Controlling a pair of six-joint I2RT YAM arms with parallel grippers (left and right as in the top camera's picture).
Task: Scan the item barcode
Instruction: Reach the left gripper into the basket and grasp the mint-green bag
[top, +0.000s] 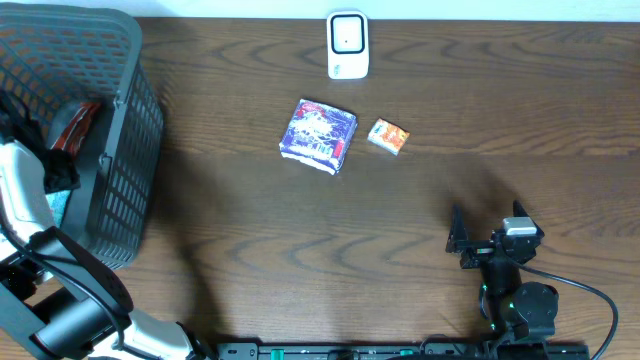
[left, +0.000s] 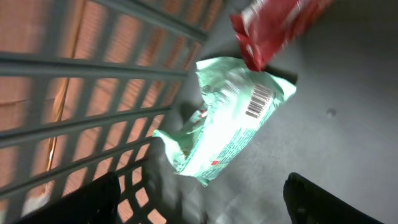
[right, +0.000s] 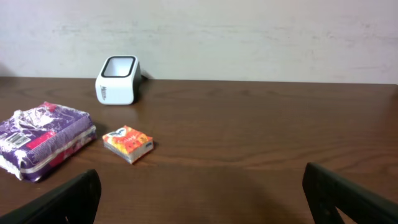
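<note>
Inside the grey basket (top: 120, 150) lies a mint-green packet (left: 233, 121) with its barcode (left: 260, 102) facing up, partly under a red packet (left: 273, 25). My left gripper (left: 202, 199) hangs just above the green packet, open, its fingers (left: 87, 202) apart with nothing between them. On the table lie a purple packet (top: 318, 135) and a small orange box (top: 388, 136), in front of the white scanner (top: 348, 45). My right gripper (right: 205, 199) stands open and empty near the table's front edge, well short of the orange box (right: 128, 143).
The basket's slatted wall (left: 93, 118) runs close along the left finger. In the overhead view the red packet (top: 72, 125) and a bit of the green one (top: 57, 205) show beside my left arm. The scanner (right: 117, 79) stands near the back wall.
</note>
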